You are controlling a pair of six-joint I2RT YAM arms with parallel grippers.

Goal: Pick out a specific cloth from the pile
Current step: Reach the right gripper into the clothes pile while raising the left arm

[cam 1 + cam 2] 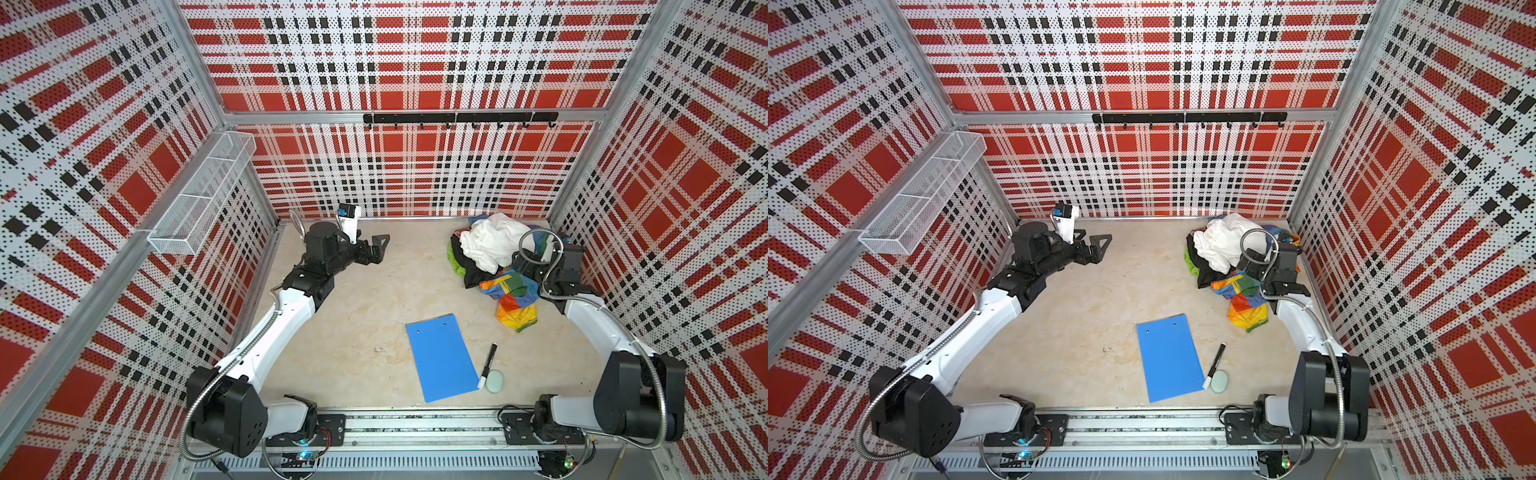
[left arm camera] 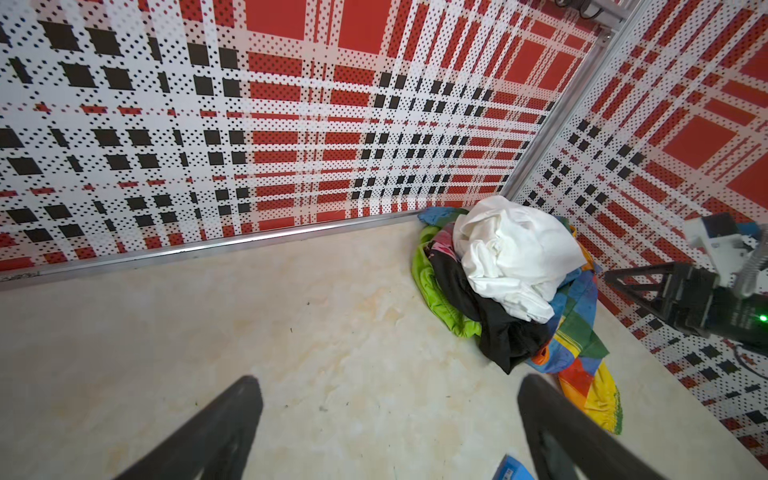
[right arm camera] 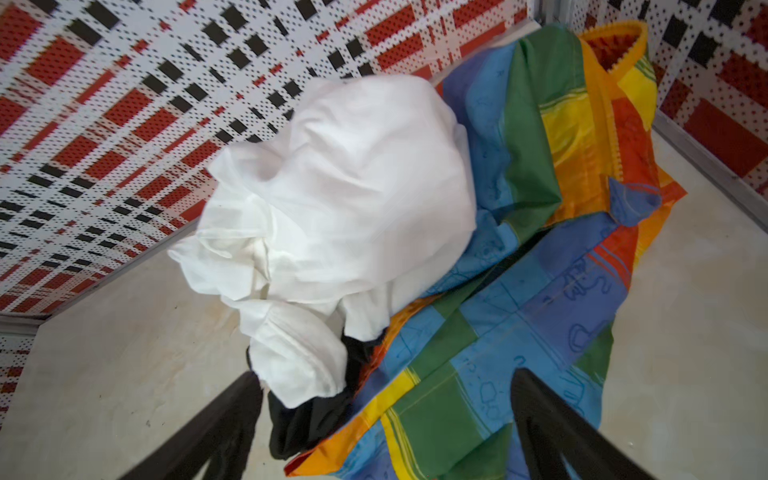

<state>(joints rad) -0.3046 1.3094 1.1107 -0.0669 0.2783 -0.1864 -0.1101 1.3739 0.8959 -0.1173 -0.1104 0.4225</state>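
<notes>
Plaid perforated walls box in a pale tabletop, and we find the pile [image 1: 490, 253] heaped in its far right corner. The cloth [image 1: 513, 301] lies underneath, its rainbow tail spilling out toward the near side. We judge it thin, light and limp, so that free tail is the place to pinch. A white cloth [image 1: 492, 243] and a black cloth [image 1: 473, 275] weigh on the rest and may drag along. The right gripper [image 3: 384, 376] hovers over the rainbow fabric, jaws spread and empty. The left gripper [image 1: 380, 245], equally wide and empty, waits well apart. A blue clipboard [image 1: 442, 359] and a marker [image 1: 488, 363] lie nearby.
</notes>
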